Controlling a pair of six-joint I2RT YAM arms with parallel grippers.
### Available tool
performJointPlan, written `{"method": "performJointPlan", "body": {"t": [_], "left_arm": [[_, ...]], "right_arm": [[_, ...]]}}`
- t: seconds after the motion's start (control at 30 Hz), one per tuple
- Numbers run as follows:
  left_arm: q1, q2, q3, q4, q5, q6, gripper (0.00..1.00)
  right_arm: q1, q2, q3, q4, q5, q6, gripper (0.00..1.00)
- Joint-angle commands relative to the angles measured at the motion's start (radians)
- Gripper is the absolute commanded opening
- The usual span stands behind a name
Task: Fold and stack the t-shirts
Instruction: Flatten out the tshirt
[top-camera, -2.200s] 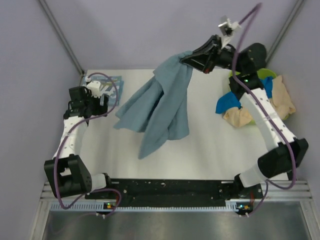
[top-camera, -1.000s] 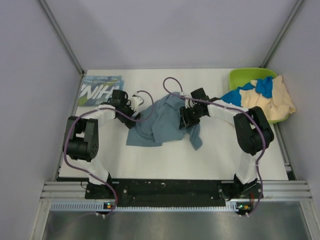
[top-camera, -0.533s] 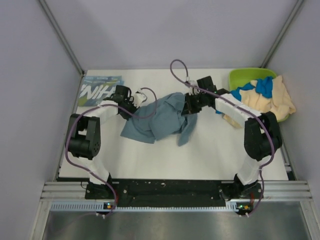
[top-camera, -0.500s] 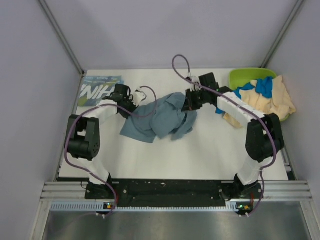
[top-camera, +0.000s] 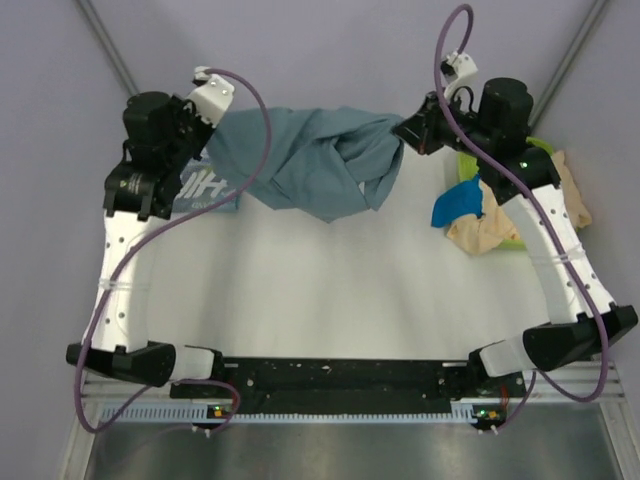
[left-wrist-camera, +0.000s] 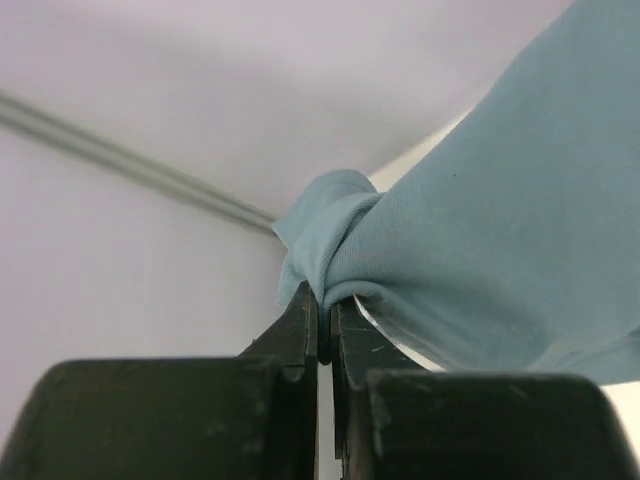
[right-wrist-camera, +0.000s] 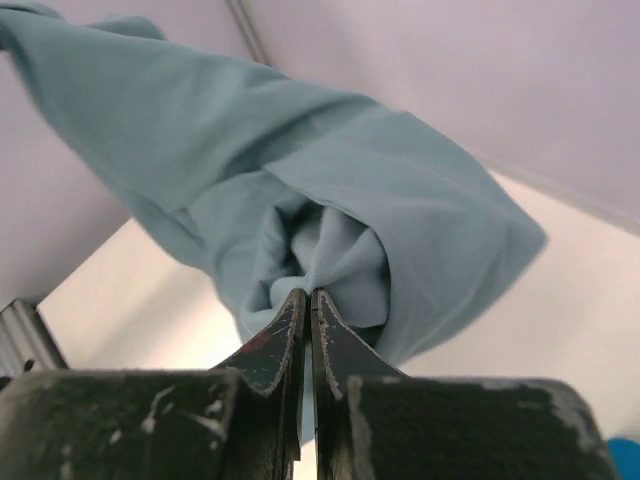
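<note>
A slate-blue t-shirt (top-camera: 310, 160) hangs stretched in the air between both grippers, sagging in the middle above the far part of the table. My left gripper (top-camera: 207, 140) is shut on its left end (left-wrist-camera: 330, 250), with cloth bunched over the fingertips. My right gripper (top-camera: 402, 130) is shut on its right end (right-wrist-camera: 330, 260). A folded teal t-shirt with white letters (top-camera: 205, 190) lies flat at the far left, partly hidden by the left arm. A bright blue t-shirt (top-camera: 458, 208) and a cream-beige t-shirt (top-camera: 480, 232) spill from the tub at the right.
The lime-green tub (top-camera: 540, 148) stands at the far right corner behind the right arm. The white table top (top-camera: 330, 290) runs to the black rail at the near edge. Grey walls close in the left, right and back.
The right gripper lowered the slate-blue shirt to the table, the left gripper closed on it, then both rose and moved apart, lifting it and stretching it out in the air toward the back.
</note>
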Motion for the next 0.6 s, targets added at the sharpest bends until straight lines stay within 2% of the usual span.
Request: {"method": "performJointPlan", "body": {"t": [0.0,0.13,0.23,0.37,0.43,0.47,0.5,0.57], "left_arm": [[0.004,-0.059,0.173,-0.187,-0.199,0.013,0.00],[0.005,-0.088,0.251,-0.286,-0.164,0.002,0.00],[0.005,-0.095,0.288,-0.362,-0.051,-0.029,0.00],[0.002,-0.107,0.328,-0.422,0.210,-0.076,0.00],[-0.010,-0.105,0.346,-0.416,0.249,-0.111,0.00],[-0.014,-0.108,0.351,-0.416,0.270,-0.116,0.00],[-0.021,-0.110,0.353,-0.408,0.283,-0.119,0.00],[-0.037,-0.104,0.363,-0.400,0.299,-0.130,0.00]], "right_arm": [[-0.050,-0.073,0.023,0.014,0.139,-0.046,0.00],[-0.067,-0.046,0.003,0.008,0.231,-0.075,0.00],[-0.069,0.061,0.076,0.009,0.198,-0.075,0.00],[-0.070,0.366,0.343,0.008,0.225,-0.061,0.00],[-0.073,0.548,0.549,-0.007,0.189,-0.029,0.00],[-0.076,0.625,0.639,-0.026,0.149,0.009,0.08],[-0.082,0.697,0.725,-0.059,0.140,0.054,0.22],[-0.089,0.735,0.744,-0.095,0.167,0.076,0.42]]}}
